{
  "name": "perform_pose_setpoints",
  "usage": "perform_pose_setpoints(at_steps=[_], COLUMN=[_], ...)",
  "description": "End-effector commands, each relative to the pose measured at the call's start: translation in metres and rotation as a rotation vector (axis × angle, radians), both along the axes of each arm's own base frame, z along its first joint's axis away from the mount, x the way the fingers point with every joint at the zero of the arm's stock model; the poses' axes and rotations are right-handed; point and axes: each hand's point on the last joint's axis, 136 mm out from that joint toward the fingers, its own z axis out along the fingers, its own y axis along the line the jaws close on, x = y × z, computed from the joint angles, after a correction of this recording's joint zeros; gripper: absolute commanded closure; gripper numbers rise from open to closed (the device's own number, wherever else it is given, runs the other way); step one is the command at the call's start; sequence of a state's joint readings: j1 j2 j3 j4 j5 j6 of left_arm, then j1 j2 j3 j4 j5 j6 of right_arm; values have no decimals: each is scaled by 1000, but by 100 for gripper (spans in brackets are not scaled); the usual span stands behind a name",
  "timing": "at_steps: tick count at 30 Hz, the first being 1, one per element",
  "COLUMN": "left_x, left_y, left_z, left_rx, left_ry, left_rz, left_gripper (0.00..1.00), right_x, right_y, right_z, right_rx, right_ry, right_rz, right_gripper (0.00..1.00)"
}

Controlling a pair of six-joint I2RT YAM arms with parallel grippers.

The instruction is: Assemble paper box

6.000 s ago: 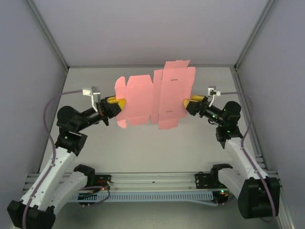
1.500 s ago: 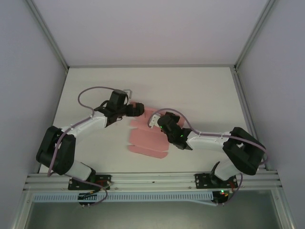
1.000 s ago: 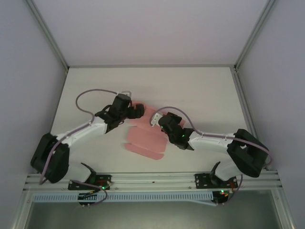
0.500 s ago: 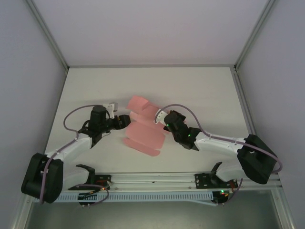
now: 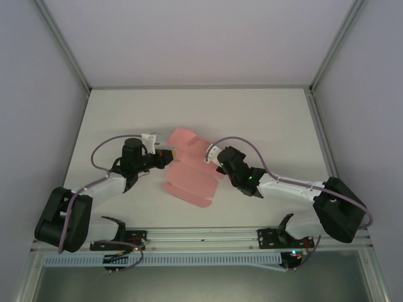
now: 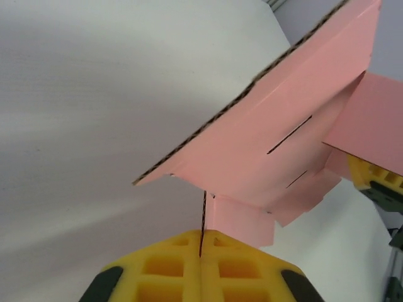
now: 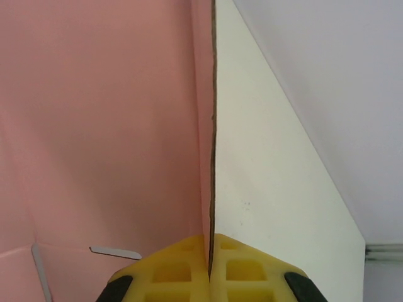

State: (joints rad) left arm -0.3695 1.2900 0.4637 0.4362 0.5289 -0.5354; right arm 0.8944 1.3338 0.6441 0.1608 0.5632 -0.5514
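The paper box (image 5: 189, 176) is a pink die-cut card, partly folded, held low over the table's middle between the two arms. My left gripper (image 5: 165, 160) is shut on a small flap at the card's left edge; the left wrist view shows that flap's edge (image 6: 204, 217) pinched between the yellow pads (image 6: 170, 270), with a slotted panel (image 6: 277, 138) rising above. My right gripper (image 5: 214, 165) is shut on the card's right edge. In the right wrist view that edge (image 7: 211, 157) runs straight up from the shut pads (image 7: 242, 270), the pink panel (image 7: 101, 126) spreading to the left.
The white table (image 5: 264, 119) lies open behind and to both sides. Grey enclosure walls (image 5: 38, 126) stand left and right, and an aluminium rail (image 5: 208, 239) with the arm bases runs along the near edge.
My left gripper left the card's upper left, moved down and left, then closed on the small left flap. The card tilted. My right gripper kept its grip.
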Motion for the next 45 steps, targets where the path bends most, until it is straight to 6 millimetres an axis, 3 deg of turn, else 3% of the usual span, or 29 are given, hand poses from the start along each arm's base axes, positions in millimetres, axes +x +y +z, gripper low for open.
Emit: perform_pose_setpoints(at_steps=[1, 5, 10, 19, 25, 28, 29, 32, 36, 39, 42, 45], left_x=[2, -1, -12, -21, -16, -17, -18, -21, -24, -23, -18, -8], left_y=[-7, -15, -41, -97, -110, -97, -92, -72, -44, -22, 5, 36], left_z=[17, 21, 19, 15, 5, 1, 2, 8, 19, 26, 31, 33], left_rx=[5, 205, 464, 585, 535, 533, 516, 486, 444, 435, 426, 435], left_ry=[-90, -198, -295, -359, -315, -293, -286, -267, -246, -227, -190, -142], left_rz=[-28, 22, 14, -32, 8, 47, 48, 81, 134, 185, 264, 354], left_gripper=[100, 100, 100, 100, 100, 100, 91, 53, 53, 31, 0, 0], right_x=[4, 1, -4, -15, -22, -20, -18, -14, -6, 3, 12, 19], right_y=[1, 6, 15, 35, 39, 31, 26, 15, 4, 1, 3, 9], right_z=[4, 4, 4, 2, 2, 2, 2, 2, 2, 5, 13, 15], right_rx=[34, 34, 9, -15, 5, -22, -46, -139, -227, -267, -315, -375], right_ry=[15, 27, 32, 25, 35, 7, -5, -50, -77, -119, -192, -248], right_rz=[-25, -10, 20, 95, 124, 95, 81, 59, 31, 9, -1, 21], right_gripper=[100, 100, 100, 100, 100, 100, 100, 100, 100, 100, 100, 100])
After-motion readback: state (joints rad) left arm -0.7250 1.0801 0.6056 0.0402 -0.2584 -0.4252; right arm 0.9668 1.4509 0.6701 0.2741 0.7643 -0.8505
